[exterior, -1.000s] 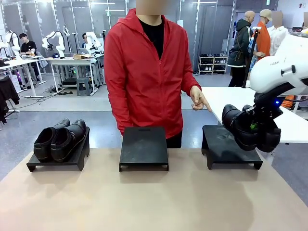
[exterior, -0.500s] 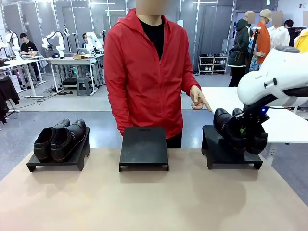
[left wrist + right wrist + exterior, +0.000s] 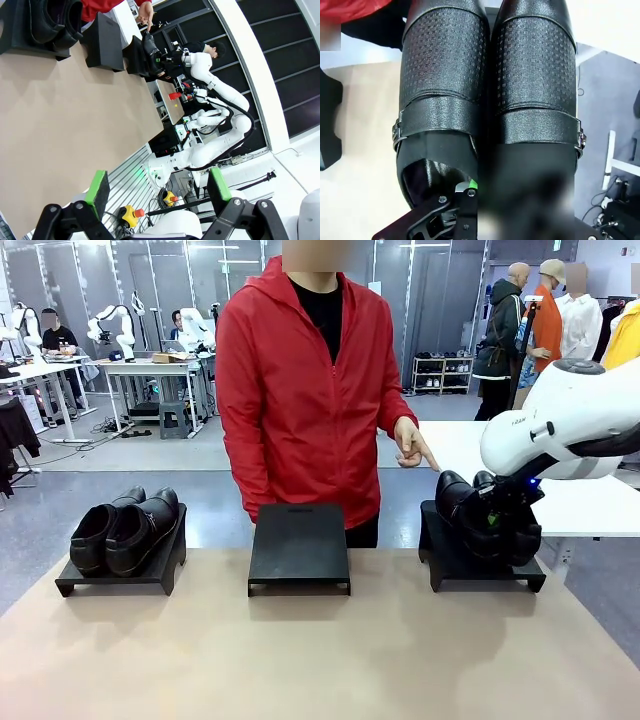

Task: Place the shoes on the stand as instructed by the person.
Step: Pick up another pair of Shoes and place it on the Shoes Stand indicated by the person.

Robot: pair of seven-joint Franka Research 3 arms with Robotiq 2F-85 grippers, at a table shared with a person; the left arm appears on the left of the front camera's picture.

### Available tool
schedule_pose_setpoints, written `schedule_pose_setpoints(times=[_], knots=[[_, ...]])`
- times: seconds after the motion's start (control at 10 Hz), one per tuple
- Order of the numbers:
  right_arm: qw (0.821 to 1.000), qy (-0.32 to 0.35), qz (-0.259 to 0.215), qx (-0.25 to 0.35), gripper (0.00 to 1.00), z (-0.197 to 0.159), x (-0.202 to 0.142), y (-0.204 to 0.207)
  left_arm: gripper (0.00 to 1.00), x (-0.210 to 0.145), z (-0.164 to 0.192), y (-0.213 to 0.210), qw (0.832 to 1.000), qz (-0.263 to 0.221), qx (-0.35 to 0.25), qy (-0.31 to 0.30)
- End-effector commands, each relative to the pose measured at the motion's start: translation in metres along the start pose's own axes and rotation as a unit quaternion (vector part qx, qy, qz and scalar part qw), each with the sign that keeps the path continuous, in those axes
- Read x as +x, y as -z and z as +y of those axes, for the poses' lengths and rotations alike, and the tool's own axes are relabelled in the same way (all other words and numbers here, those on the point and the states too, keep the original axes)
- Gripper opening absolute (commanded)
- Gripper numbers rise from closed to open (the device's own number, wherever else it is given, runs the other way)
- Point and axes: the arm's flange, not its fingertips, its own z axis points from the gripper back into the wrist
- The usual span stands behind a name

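Observation:
My right gripper [image 3: 505, 530] is shut on a pair of black shoes [image 3: 470, 510], holding them over the right stand [image 3: 448, 558] with toes toward the person; whether they touch it I cannot tell. The same pair [image 3: 490, 75] lies side by side close up in the right wrist view, one green pad [image 3: 472, 186] inside the left shoe's opening. A second pair [image 3: 125, 528] rests on the left stand [image 3: 70, 582]. The person in the red jacket [image 3: 295, 390] points a hand [image 3: 412, 445] down at the right stand. My left gripper [image 3: 159, 189] is open, far from the shoes.
The middle stand [image 3: 299, 545] is bare. The tan tabletop [image 3: 300, 660] lies in front of the stands. A white table [image 3: 600, 500] stands to the right behind my right arm [image 3: 560, 425].
My right arm has moved left and down, carrying the shoes from over the right stand's right end to lower and more centrally over it. The person's pointing hand has stayed put.

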Motion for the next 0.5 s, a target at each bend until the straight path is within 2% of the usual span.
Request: schedule_pose_setpoints(times=[0.0, 0.2, 0.4], knots=[[0.999, 0.013, -0.035, 0.012, 0.07, -0.006, 0.013, 0.006, 1.0, -0.003, -0.002, 0.001, 1.0, 0.001, -0.006, 0.013], [0.999, 0.025, -0.044, 0.017, 0.07, -0.01, 0.014, 0.008, 1.0, -0.003, -0.002, 0.001, 1.0, 0.001, -0.006, 0.013], [0.999, 0.025, -0.033, 0.019, 0.07, -0.017, 0.014, 0.013, 1.0, -0.003, -0.002, 0.001, 1.0, 0.001, -0.006, 0.013]])
